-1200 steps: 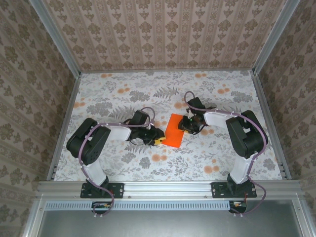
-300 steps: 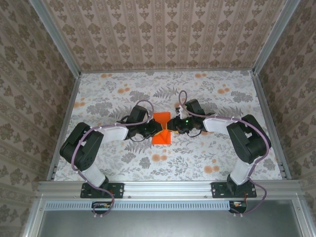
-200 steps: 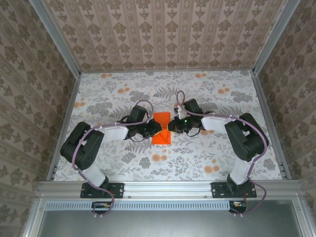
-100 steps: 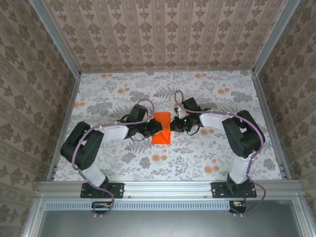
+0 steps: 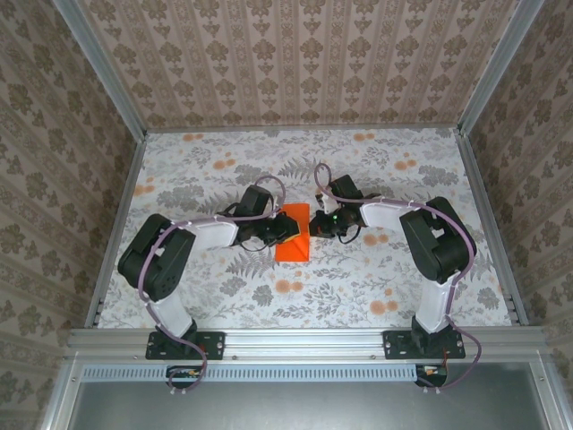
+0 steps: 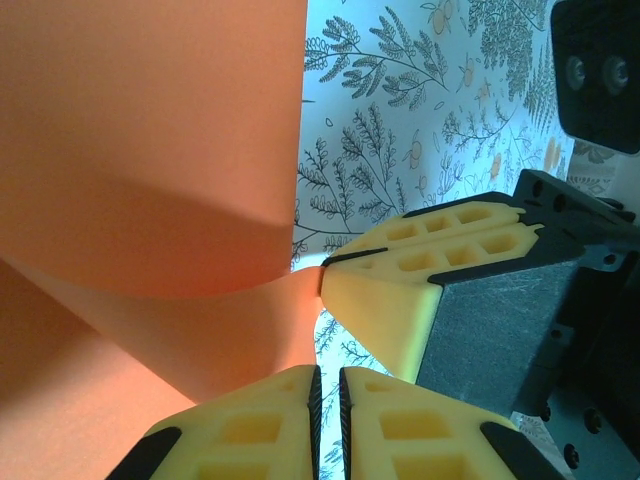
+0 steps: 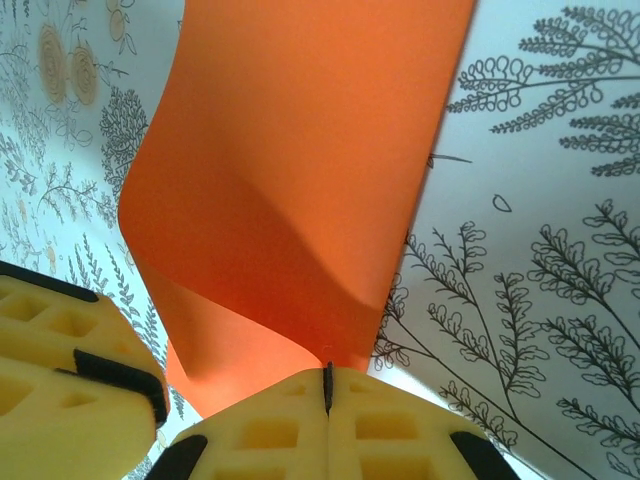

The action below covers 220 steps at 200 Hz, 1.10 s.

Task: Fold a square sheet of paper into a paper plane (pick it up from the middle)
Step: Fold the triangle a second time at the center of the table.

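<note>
Pinching the paper [image 5: 294, 244] mid-frame from one side, left gripper [image 6: 327, 385] part open and right gripper [image 7: 327, 380] clamped tight on it, sheet bowed

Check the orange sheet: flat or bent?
Bent, not flat: the square sheet of paper curves in both wrist views, pinched by the shut right tool.
</note>
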Available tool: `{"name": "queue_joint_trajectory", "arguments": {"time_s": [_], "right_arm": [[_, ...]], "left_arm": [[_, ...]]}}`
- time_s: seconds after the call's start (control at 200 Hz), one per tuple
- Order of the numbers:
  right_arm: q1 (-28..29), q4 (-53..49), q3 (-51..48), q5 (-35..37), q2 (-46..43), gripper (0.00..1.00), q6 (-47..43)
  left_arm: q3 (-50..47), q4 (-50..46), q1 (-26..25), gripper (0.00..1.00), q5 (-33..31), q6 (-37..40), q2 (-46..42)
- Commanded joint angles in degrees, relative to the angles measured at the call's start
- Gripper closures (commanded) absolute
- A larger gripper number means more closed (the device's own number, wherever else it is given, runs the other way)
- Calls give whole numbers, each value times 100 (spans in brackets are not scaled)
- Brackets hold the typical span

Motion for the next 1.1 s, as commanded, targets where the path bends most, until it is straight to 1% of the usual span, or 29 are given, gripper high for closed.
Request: {"name": "queue_joint_trajectory", "arguments": {"time_s": [0.0, 0.355, 1.095], "right_arm": [[-29, -204, 198, 105, 162, 97, -157], [-29, -341, 358, 134, 312, 97, -265], [-29, -413, 495, 84, 439, 97, -352]], "left_arm": [[200, -142, -44, 84, 146, 200, 137], [360, -202, -70, 84, 199, 245, 313], [364, -216, -88, 85, 210, 218, 559]]}}
